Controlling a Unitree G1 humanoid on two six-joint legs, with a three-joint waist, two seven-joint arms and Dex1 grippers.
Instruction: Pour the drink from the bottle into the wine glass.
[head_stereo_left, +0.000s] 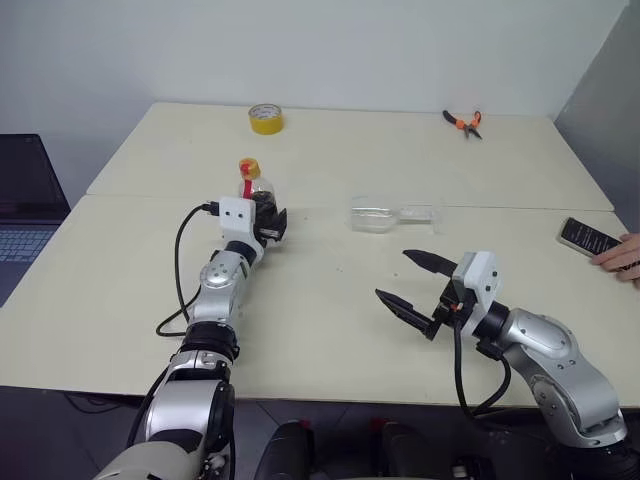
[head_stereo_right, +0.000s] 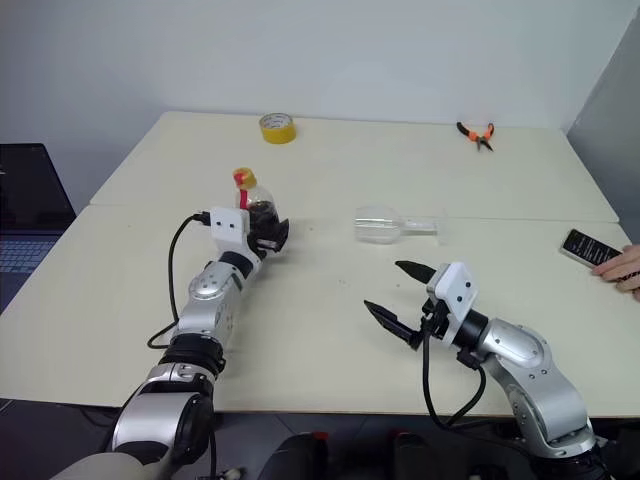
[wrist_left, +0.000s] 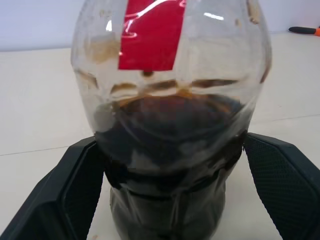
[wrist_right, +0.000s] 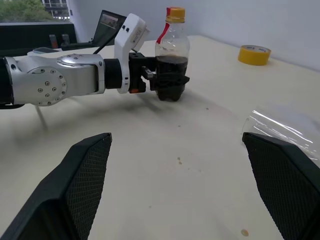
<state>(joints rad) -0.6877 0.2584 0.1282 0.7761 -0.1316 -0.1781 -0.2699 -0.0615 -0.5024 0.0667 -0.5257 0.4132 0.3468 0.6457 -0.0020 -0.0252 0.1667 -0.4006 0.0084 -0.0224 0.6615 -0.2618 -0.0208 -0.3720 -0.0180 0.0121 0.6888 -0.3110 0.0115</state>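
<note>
The bottle (head_stereo_left: 252, 186) stands upright on the table, with a yellow cap, a red neck label and the dark drink (wrist_left: 170, 145) in its lower half. My left gripper (head_stereo_left: 268, 216) is open, and its black fingers (wrist_left: 75, 190) flank the bottle's belly on both sides. The wine glass (head_stereo_left: 385, 216) lies on its side near the table's middle, clear and with nothing in it; part of it also appears in the right wrist view (wrist_right: 285, 127). My right gripper (head_stereo_left: 410, 282) hovers open near the front edge, a little short of the glass, with nothing between its fingers.
A yellow tape roll (head_stereo_left: 265, 118) and orange-handled pliers (head_stereo_left: 463, 122) lie at the back of the table. A person's hand (head_stereo_left: 622, 256) rests by a phone (head_stereo_left: 588, 237) at the right edge. A laptop (head_stereo_left: 25, 200) sits off to the left.
</note>
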